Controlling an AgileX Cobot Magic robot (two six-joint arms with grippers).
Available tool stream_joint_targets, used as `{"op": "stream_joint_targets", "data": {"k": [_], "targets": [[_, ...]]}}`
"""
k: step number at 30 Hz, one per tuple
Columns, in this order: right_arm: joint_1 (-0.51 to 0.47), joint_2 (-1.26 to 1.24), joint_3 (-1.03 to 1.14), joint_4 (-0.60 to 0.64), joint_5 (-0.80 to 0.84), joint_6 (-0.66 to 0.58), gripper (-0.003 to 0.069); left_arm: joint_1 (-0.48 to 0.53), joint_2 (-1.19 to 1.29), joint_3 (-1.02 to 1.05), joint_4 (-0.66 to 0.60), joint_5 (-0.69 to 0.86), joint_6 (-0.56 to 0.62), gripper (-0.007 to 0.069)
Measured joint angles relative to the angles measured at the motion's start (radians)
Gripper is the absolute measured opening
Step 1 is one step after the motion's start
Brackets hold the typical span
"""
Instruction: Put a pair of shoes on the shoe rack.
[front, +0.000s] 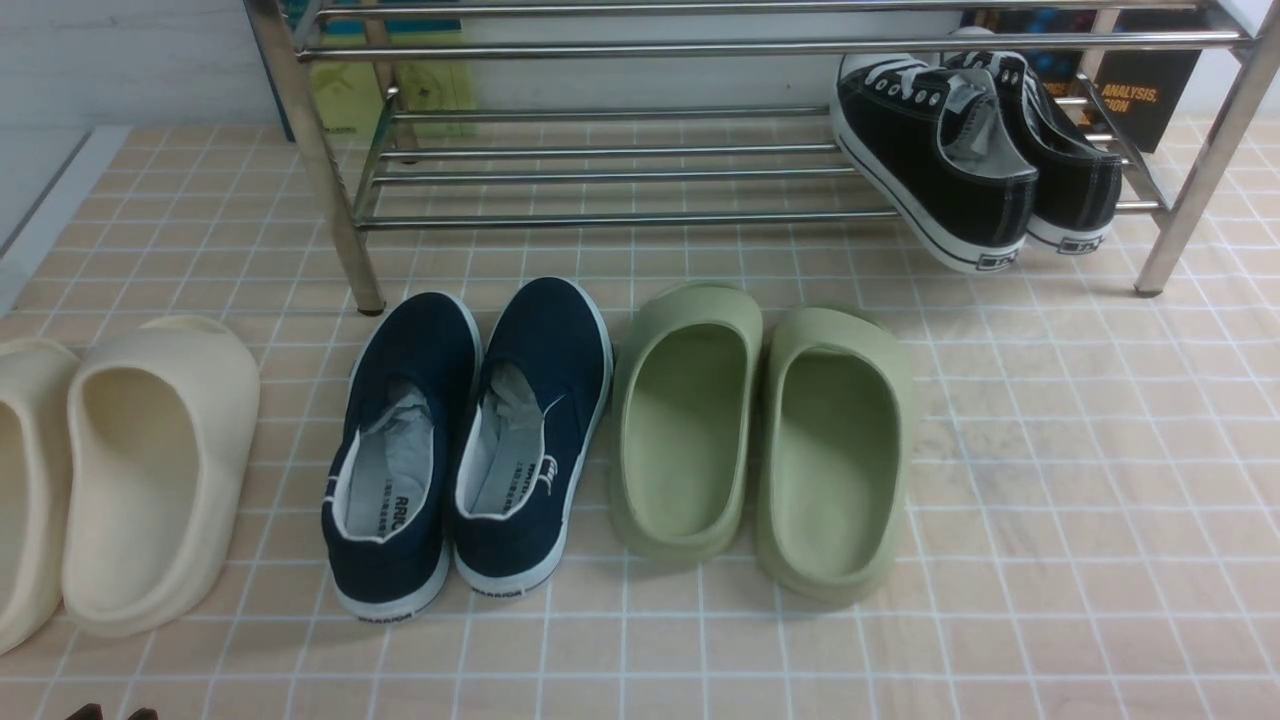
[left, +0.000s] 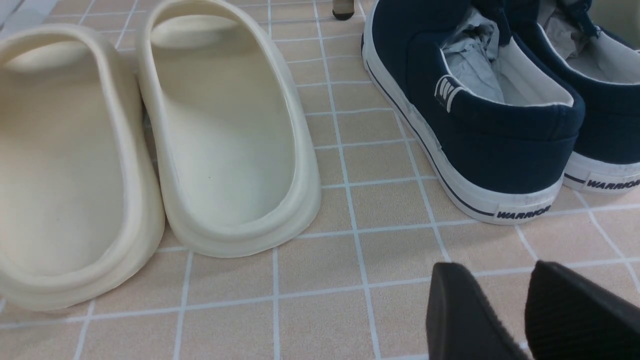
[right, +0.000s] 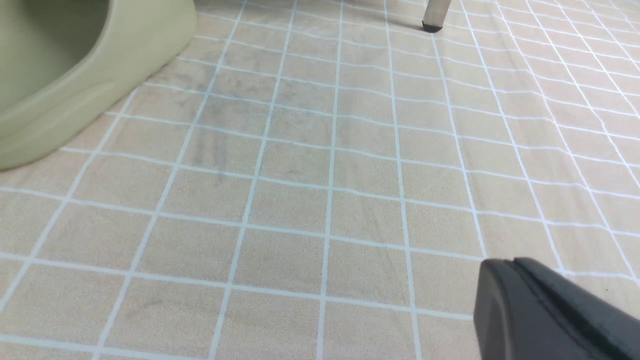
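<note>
Front view: sneakers (front: 975, 150) on rack (front: 600, 180).

Staged entryway — shoe rack (front: 620, 180); tiled mat (front: 1050, 480)

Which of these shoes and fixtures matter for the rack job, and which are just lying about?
Part of the job:
- black lace-up sneakers, already on the lowest tier
- chrome shoe rack

Just lying about:
- navy slip-ons
- green slippers
- cream slippers
- books behind the rack
</note>
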Motion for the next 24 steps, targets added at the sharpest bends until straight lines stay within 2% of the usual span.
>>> {"op": "stream_joint_targets", "data": {"k": [24], "targets": [[-0.001, 0.0, 0.0, 0.0, 0.0, 0.0, -0.0005, 0.0, 0.0, 0.0, 0.0, 0.0, 0.0, 0.024]]}}
